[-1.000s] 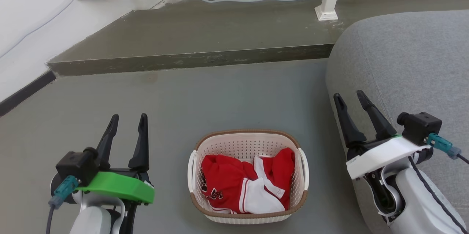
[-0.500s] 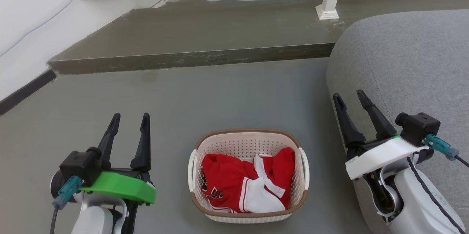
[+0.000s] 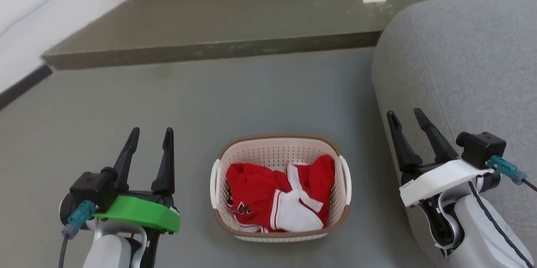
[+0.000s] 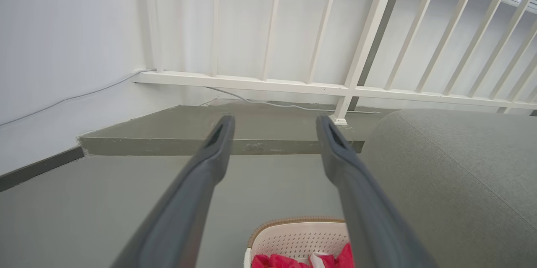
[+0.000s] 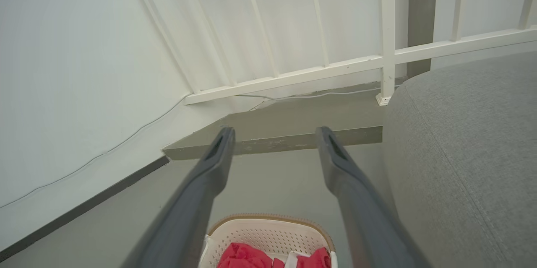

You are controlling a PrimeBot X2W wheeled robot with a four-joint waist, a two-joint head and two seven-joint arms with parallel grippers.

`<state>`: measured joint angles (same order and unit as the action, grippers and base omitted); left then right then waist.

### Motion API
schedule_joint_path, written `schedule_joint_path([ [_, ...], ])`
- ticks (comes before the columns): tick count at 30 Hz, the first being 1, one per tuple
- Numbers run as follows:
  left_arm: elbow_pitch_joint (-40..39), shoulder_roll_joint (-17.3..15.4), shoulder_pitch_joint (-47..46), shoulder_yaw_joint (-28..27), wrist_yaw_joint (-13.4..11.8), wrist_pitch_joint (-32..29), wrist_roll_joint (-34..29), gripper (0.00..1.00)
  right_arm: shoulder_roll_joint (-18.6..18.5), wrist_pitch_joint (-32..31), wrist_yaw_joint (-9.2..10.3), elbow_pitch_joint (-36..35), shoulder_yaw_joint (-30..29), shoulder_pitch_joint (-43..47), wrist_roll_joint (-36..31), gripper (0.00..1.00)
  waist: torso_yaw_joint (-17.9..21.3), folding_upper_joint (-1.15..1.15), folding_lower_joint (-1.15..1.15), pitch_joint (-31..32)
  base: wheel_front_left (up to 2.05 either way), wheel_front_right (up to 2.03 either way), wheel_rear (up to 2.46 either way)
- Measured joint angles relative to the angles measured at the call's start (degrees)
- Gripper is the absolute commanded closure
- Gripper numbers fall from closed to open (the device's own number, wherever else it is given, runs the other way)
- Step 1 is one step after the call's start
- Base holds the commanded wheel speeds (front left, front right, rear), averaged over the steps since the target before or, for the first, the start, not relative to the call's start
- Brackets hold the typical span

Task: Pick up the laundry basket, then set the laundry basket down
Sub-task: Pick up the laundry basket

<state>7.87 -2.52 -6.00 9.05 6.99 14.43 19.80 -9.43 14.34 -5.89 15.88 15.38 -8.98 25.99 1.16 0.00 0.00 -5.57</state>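
**A:** Where's the laundry basket (image 3: 277,154)?

**B:** Lower centre of the head view, sitting on the grey floor (image 3: 209,100), with a red-and-white garment (image 3: 260,192) bundled inside.

**A:** And the hands?

**B:** Left hand (image 3: 152,131) at lower left, fingers spread and empty, apart from the basket's left handle. Right hand (image 3: 405,113) at lower right, fingers likewise parted and empty, in front of the grey sofa (image 3: 461,62) along the right side.

**A:** The wrist views?

**B:** Both catch the basket's rim at the bottom edge, between the fingers.

Green left bracket (image 3: 138,214) (right bracket (image 3: 436,179) white)
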Motion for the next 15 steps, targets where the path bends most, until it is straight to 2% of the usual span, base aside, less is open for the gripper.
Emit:
schedule_joint_path([
  [9, 1.2, 0.1, -3.7, 1.7, 0.0, 0.0, -0.2, 0.0, -0.1, 0.0, 0.02, 2.7, -1.7, -2.9, 0.3, 0.0, 0.8, 0.0, 0.0, -5.7, 0.0, 0.0, 0.0],
  [15, 4.8, 0.1, -6.6, 2.4, 0.0, 0.0, -0.3, 0.0, -0.3, -0.7, 0.43, 7.0, -1.9, -5.3, 0.8, 0.0, 1.2, 0.0, 0.0, -9.9, 0.0, 0.0, 0.0],
])
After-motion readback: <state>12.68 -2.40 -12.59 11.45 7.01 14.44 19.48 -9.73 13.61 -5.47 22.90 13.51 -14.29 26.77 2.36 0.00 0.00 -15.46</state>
